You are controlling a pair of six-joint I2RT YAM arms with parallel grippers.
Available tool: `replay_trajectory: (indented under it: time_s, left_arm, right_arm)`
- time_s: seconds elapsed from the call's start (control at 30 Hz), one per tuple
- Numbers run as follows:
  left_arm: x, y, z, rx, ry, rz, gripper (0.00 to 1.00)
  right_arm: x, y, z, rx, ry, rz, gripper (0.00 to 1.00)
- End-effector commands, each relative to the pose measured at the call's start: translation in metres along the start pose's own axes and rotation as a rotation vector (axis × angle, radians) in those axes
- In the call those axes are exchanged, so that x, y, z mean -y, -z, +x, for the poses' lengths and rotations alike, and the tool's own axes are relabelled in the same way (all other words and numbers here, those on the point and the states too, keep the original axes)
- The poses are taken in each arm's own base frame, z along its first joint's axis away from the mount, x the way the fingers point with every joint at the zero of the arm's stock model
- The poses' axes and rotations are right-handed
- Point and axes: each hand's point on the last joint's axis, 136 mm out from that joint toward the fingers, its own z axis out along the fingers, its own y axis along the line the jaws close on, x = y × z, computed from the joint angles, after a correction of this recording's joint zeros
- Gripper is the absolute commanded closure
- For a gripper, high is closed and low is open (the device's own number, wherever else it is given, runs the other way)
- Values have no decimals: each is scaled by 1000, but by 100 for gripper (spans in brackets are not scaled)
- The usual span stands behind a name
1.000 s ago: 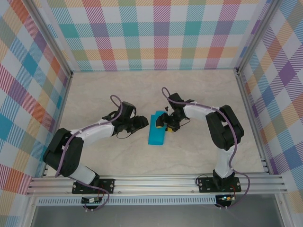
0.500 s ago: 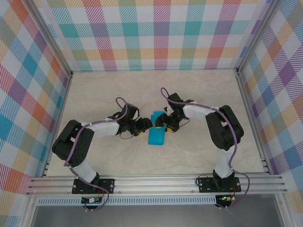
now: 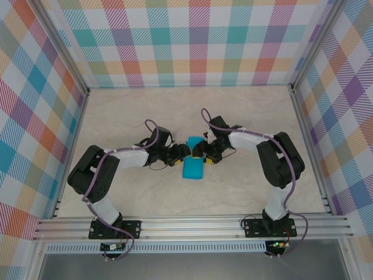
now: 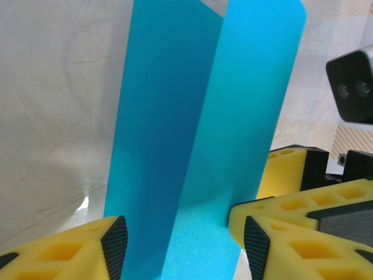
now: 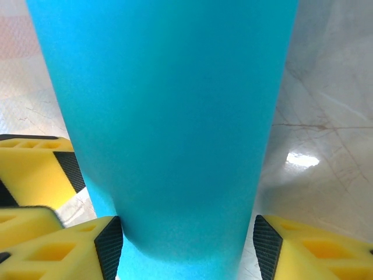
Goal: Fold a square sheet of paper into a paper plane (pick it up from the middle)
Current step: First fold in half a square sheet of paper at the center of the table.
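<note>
The square sheet of paper [image 3: 192, 168] is teal-blue and lies on the table folded into a narrow rectangle. Both grippers meet near the middle of its length. My left gripper [image 3: 180, 154] comes in from the left and stands open. In the left wrist view its gripper [image 4: 185, 248] straddles the paper [image 4: 192, 116], which shows two flaps and a centre crease. My right gripper [image 3: 200, 153] comes from the right, also open. In the right wrist view the paper [image 5: 169, 116] bulges up between that gripper's [image 5: 187, 248] pads. The paper plane is out of view.
The pale marble table [image 3: 245, 116] is walled by checkered panels [image 3: 192, 46] and aluminium posts. A metal rail [image 3: 192, 224] carrying the arm bases runs along the near edge. The other arm's yellow fingers [image 4: 291, 175] crowd close beside the paper.
My left gripper has moved right, from beside the paper to its left edge, and now straddles it. The right gripper has barely shifted. The paper has stayed in place.
</note>
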Motion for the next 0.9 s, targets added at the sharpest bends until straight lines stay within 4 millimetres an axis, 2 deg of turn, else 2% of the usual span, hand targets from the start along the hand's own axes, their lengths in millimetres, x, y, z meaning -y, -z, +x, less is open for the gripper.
replay_trajectory:
  time_s: [0.0,0.13,0.43,0.63,0.87]
  left_arm:
    - [5,-2,-6,-4,8,36,47]
    - [4,-5,-5,-18,11,38,57]
    - [4,-5,-6,-16,6,38,66]
    - [6,-3,-6,-9,-5,41,79]
    - [6,0,-7,-1,-20,29,88]
  right_arm:
    - [-12,8,0,9,7,-56,37]
    - [-12,9,-2,11,4,-68,37]
    - [-10,9,-2,9,-5,-65,37]
    - [-7,11,-3,13,-14,-60,37]
    - [-9,20,-4,33,-22,-75,37]
